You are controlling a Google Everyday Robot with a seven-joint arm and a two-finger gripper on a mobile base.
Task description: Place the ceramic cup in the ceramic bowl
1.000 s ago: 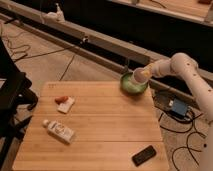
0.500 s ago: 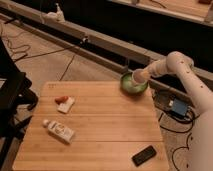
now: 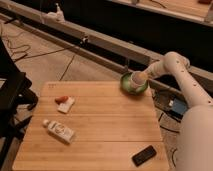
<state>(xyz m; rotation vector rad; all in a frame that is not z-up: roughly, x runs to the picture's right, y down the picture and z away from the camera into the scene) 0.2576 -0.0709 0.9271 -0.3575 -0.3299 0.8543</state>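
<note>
— Far left of the fingers, what sits on the table (image 3: 100, 130)?
— A white tube (image 3: 59, 131) and a small red and white scrap (image 3: 64, 102), both well apart from the work; a black phone (image 3: 144, 155) lies near the front edge.
— And at the fingers?
— The gripper (image 3: 142, 77) is clenched on the cup (image 3: 134, 79), which sits over the bowl (image 3: 133, 87), just beside its rim.
— So, nearly done?
— I'd judge yes: the cup is in or just above the bowl. Only release and retreat remain.

The wooden table (image 3: 105, 130) carries the ceramic bowl (image 3: 131, 89), tube (image 3: 59, 131), phone (image 3: 144, 155), gripper (image 3: 141, 77) above.
</note>
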